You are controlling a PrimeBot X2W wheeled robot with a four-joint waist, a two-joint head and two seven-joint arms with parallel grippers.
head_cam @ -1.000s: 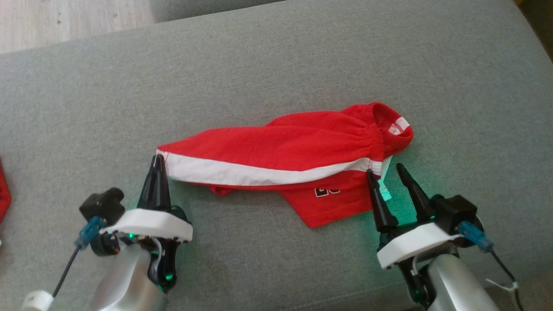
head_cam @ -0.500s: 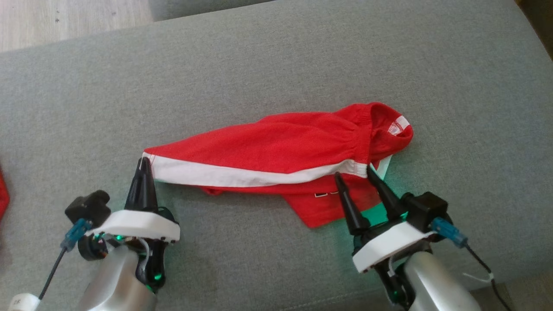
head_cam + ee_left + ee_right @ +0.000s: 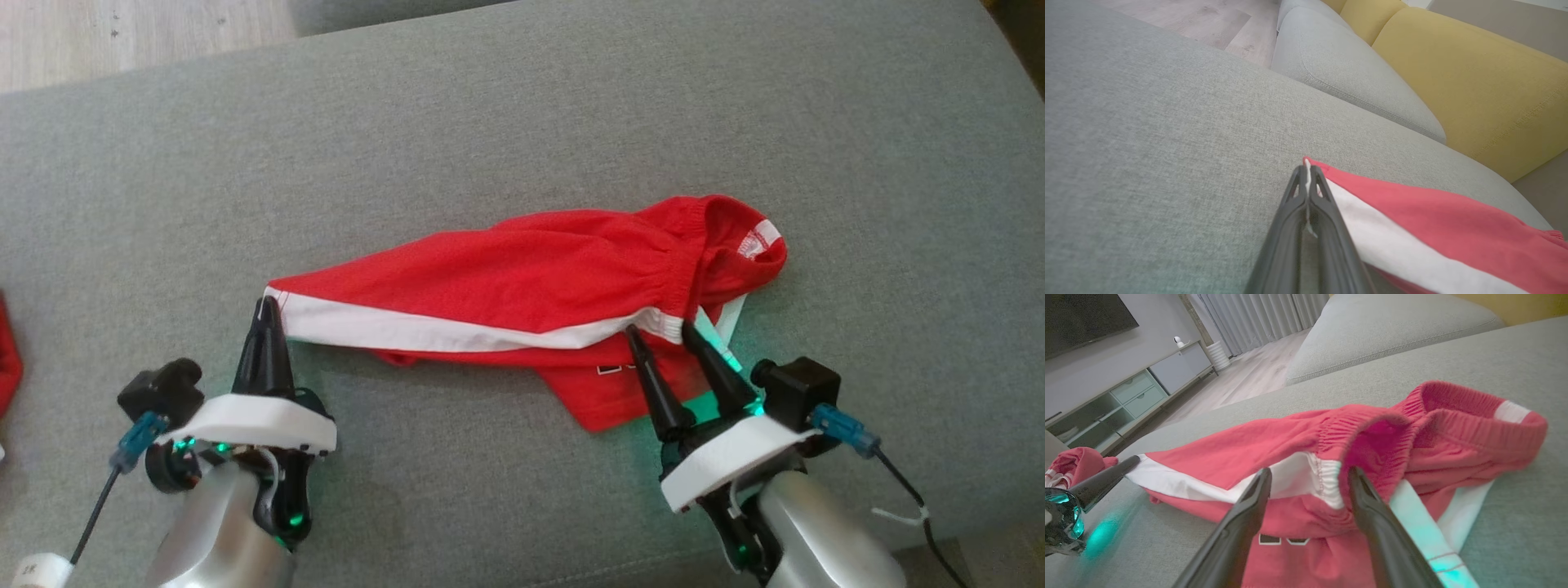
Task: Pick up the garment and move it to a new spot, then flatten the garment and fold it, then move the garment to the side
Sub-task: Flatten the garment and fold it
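The red shorts (image 3: 522, 278) lie crumpled across the middle of the grey sofa cushion (image 3: 490, 122), their long axis running from about 8 o'clock up to 2 o'clock in the head view. The left gripper (image 3: 265, 314) is clamped tight on the hem corner at the 8 o'clock end, right where the white side stripe (image 3: 457, 331) begins, and the cloth stretches away from it toward 3 o'clock. The right gripper (image 3: 660, 331) is parted. Its two fingers straddle the other end of that stripe, where it meets the elastic waistband (image 3: 694, 245), which lies at 12 o'clock from its tips (in its wrist view the stitched seam sits squarely between the fingers). So each arm has its own near end, and the stripe spans between them. Judging from this, closing on the waistband seam comes next, and the garment could then be lifted and drawn flat. The lower leg, bunched beneath at 6 o'clock, may drag.
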